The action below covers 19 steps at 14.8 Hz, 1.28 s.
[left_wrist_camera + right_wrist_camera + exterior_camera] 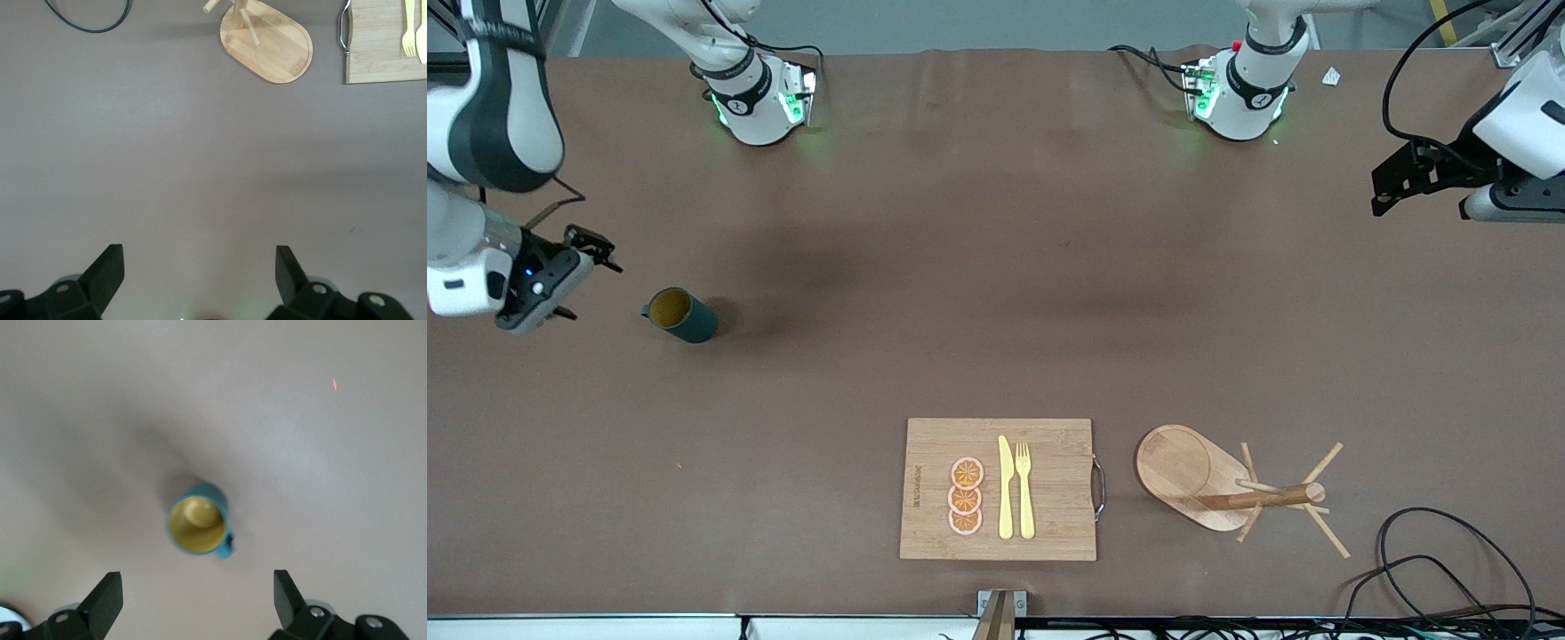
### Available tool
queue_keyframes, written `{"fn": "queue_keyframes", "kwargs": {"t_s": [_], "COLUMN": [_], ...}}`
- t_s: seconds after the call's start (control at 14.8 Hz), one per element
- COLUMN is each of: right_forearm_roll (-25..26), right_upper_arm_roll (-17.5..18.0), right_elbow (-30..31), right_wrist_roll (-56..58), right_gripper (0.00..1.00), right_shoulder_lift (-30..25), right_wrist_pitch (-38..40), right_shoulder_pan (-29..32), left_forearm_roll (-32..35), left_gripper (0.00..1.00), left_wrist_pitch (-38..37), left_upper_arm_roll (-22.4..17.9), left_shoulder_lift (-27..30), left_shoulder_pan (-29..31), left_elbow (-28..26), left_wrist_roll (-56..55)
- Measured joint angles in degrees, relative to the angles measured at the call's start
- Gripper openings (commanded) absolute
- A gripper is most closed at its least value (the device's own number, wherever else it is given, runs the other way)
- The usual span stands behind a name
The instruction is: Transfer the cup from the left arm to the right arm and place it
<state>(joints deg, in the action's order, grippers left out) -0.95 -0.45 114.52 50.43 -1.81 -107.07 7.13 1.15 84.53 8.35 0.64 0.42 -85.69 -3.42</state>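
Cup (680, 316) stands upright on the worktop (978, 293) at the right arm's end, alone. Right hand (591, 253) hangs near it, fingers (103, 603) wide apart, holding nothing. Left hand (1392, 182) waits over the other end, spread wide and empty too. Risk: a low hand could clip the rim or handle and topple the cup.

Brown-covered table (996, 293); grey floor
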Motion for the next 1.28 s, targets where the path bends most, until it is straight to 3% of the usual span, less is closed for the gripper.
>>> {"fn": "queue_keyframes", "kwargs": {"t_s": [0.2, 0.54, 0.81, 1.08, 1.28], "right_forearm_roll": [-1.3, -1.8, -1.8, -0.9, 0.2], "right_upper_arm_roll": [0.7, 1.7, 2.2, 4.7, 4.4], "right_elbow": [-0.7, -4.2, -5.6, -7.8, -9.9], "right_wrist_roll": [-15.6, -31.0, -37.4, -51.9, -54.7], "right_gripper": [1.0, 1.0, 1.0, 1.0, 1.0], "right_shoulder_lift": [-5.7, -9.3, -10.4, -10.6, -10.6], "right_wrist_pitch": [7.0, 14.6, 16.8, 19.0, 19.2], "right_shoulder_pan": [-1.3, -2.3, -2.5, -2.7, -2.4], "left_forearm_roll": [0.0, 0.0, 0.0, 0.0, 0.0], "left_gripper": [1.0, 1.0, 1.0, 1.0, 1.0], "left_wrist_pitch": [0.0, 0.0, 0.0, 0.0, 0.0], "left_upper_arm_roll": [0.0, 0.0, 0.0, 0.0, 0.0], "left_shoulder_lift": [-0.1, -0.1, -0.1, -0.1, -0.1], "left_shoulder_pan": [0.0, -0.1, -0.1, -0.1, -0.2], "left_elbow": [0.0, 0.0, 0.0, 0.0, 0.0], "left_wrist_roll": [0.0, 0.0, 0.1, 0.1, 0.1]}}
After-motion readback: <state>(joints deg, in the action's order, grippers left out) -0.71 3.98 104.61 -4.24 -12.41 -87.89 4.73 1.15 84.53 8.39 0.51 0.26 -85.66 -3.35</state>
